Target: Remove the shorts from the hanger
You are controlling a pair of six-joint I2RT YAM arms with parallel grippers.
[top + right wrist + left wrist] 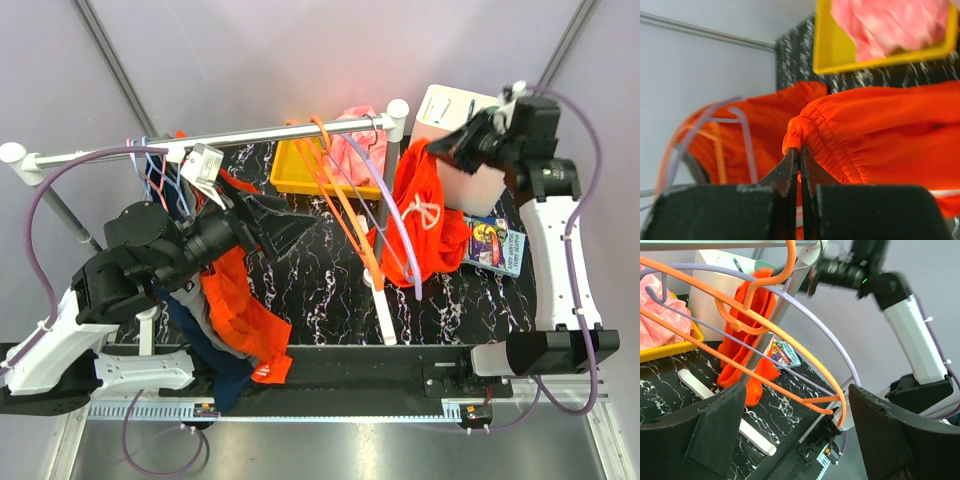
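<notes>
Bin (290, 170), yellow, holds pink shorts (357, 145); right hand (800, 150) pinches orange shorts (880, 130).

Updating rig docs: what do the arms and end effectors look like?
Left arm and right arm match: white link shells, round black joint housings, a purple cable looping alongside each. Left end effector and right end effector are matte black, each with two chunky fingers. No readable markings.

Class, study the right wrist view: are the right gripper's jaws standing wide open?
No, the right gripper has its jaws pinched together on the elastic waistband of the orange shorts.
</notes>
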